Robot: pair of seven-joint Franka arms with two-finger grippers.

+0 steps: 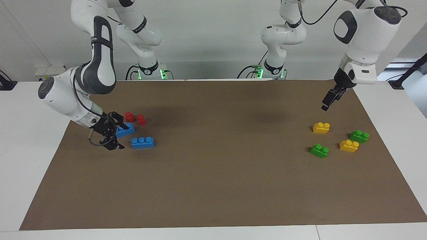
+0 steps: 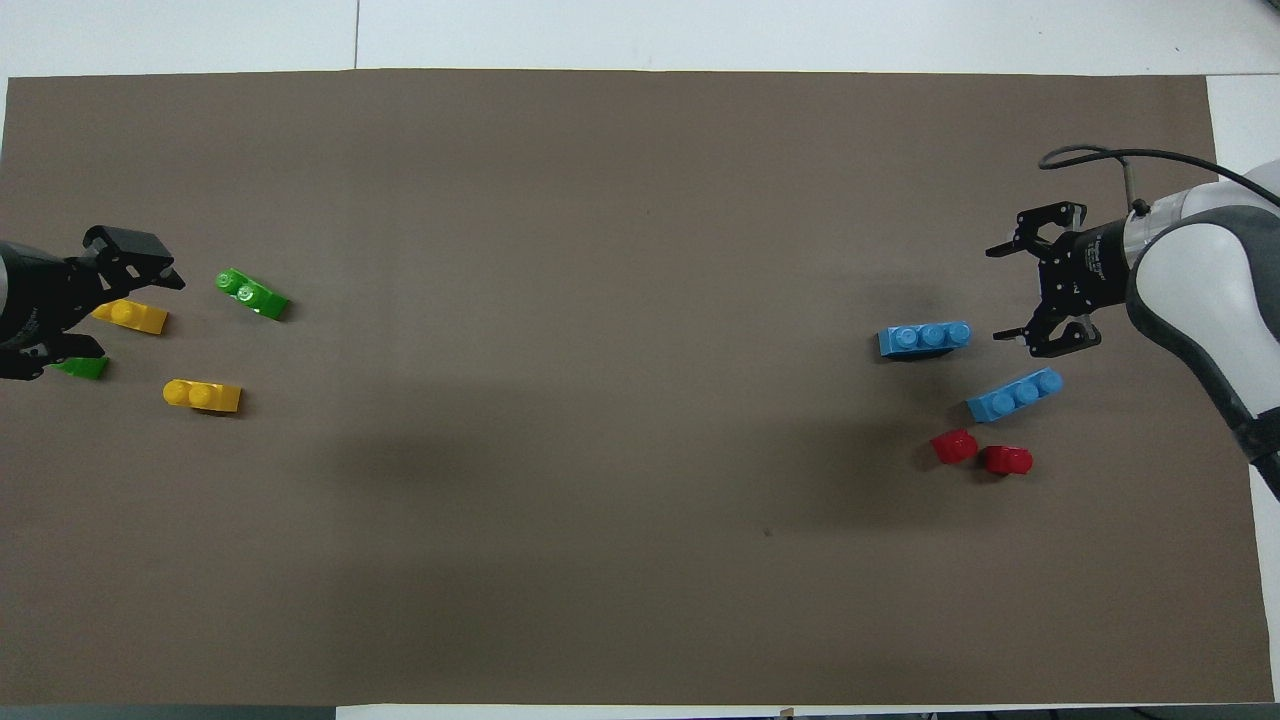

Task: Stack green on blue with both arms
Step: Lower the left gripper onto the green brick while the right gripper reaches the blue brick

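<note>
The lime-green two-stud brick (image 1: 319, 150) (image 2: 252, 293) lies on the brown mat at the left arm's end. Two sky-blue three-stud bricks lie at the right arm's end, one farther from the robots (image 1: 142, 142) (image 2: 925, 338) and one nearer (image 1: 125, 130) (image 2: 1015, 394). My right gripper (image 1: 120, 137) (image 2: 995, 293) is open and empty, low over the mat beside the blue bricks and touching neither. My left gripper (image 1: 325, 106) (image 2: 140, 300) is open and empty, raised over the yellow and green bricks.
A darker green brick (image 1: 359, 136) (image 2: 85, 368) is partly covered by the left gripper in the overhead view. Two yellow bricks (image 1: 321, 127) (image 1: 349, 146) lie beside the greens. Two small red bricks (image 1: 129, 116) (image 1: 141, 119) lie nearer the robots than the blues.
</note>
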